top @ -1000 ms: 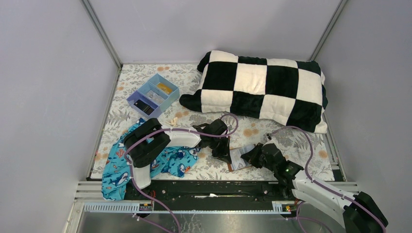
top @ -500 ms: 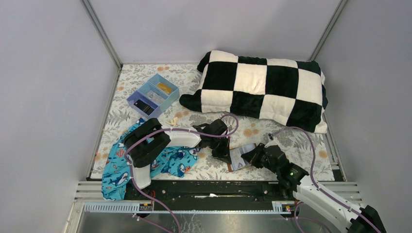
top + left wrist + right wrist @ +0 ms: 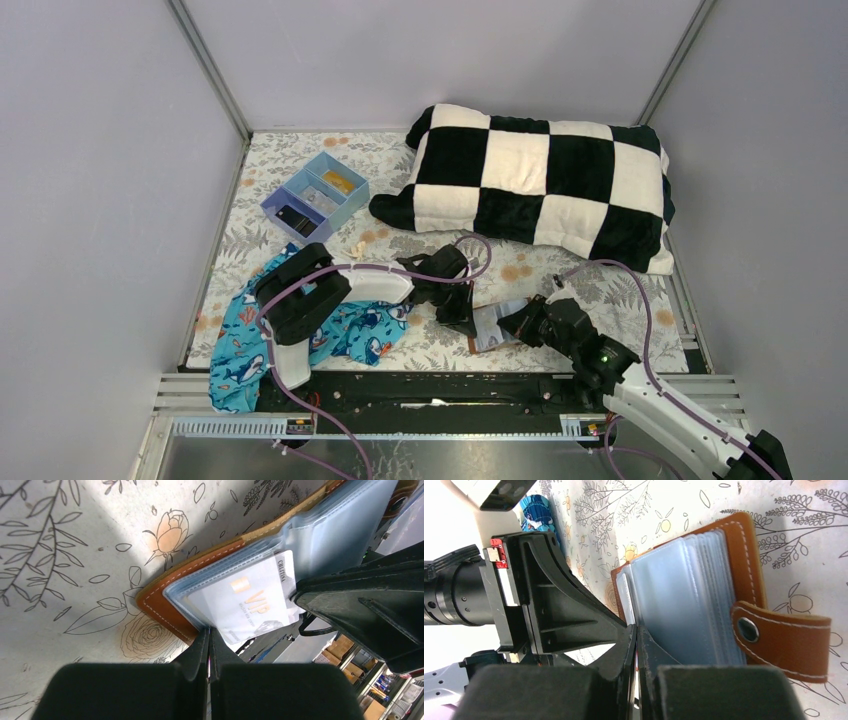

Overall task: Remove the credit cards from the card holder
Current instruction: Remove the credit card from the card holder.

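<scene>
At table front centre, left side of card holder (image 3: 160,592): my left hand (image 3: 209,632), fingers pressed together, tips at holder's near corner. Cannot tell whether it pinches anything. Card holder lies open on floral table (image 3: 60,555), clear sleeves (image 3: 684,595) fanned. White VIP credit card (image 3: 245,605) juts from one. I judge card light, stiff, slick; sleeves floppy, holder likely to drag along. Best hold: exposed card edge, leather pinned. Right hand (image 3: 636,630) closed at sleeve edges; contents unclear.

left tool (image 3: 209,634) closed tight | right tool (image 3: 636,631) closed tight | both low, pointing toward each other
</scene>
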Robot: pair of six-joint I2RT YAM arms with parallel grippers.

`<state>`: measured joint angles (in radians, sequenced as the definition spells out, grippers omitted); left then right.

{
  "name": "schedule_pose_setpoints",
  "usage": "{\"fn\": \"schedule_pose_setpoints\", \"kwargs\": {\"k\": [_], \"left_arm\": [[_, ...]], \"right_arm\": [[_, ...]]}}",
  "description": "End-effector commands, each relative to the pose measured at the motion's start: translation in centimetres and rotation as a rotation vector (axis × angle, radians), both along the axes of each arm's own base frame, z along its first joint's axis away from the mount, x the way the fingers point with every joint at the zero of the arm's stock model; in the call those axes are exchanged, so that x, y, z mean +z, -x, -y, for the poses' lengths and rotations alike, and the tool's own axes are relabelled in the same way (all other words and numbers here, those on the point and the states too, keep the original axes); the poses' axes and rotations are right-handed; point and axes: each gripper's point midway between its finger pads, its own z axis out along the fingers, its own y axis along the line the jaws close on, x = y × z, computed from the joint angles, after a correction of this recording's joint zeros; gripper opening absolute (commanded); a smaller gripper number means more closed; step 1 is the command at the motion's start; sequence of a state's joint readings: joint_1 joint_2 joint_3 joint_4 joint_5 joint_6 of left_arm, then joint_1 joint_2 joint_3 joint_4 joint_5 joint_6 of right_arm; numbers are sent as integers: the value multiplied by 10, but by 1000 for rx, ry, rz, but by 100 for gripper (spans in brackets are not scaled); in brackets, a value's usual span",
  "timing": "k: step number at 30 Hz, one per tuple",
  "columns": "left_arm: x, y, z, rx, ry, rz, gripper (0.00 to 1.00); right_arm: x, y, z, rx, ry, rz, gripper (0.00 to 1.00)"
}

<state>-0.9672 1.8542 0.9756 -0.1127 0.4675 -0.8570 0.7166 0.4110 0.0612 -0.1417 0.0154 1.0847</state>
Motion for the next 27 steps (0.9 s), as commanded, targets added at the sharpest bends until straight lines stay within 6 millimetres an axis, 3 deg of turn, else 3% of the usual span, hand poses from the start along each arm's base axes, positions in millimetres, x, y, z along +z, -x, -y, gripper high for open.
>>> {"fn": "schedule_pose_setpoints", "kwargs": {"k": [1, 10, 18, 22, 27], "left_arm": [[-22, -25, -21, 52, -104, 111, 0], [-17, -36, -31, 79, -103, 123, 0], [-16, -37, -28, 73, -90, 119, 0], [-15, -37, -27, 68, -89, 118, 0], [-16, -37, -26, 66, -87, 114, 0]], "right_arm": [[-47, 41, 24, 39, 145, -203, 0], [-48, 42, 29, 36, 181, -215, 0], [-45, 40, 25, 40, 169, -206, 0], [-40, 37, 18, 49, 130, -193, 19], [-41, 37, 15, 54, 125, -202, 31]]}}
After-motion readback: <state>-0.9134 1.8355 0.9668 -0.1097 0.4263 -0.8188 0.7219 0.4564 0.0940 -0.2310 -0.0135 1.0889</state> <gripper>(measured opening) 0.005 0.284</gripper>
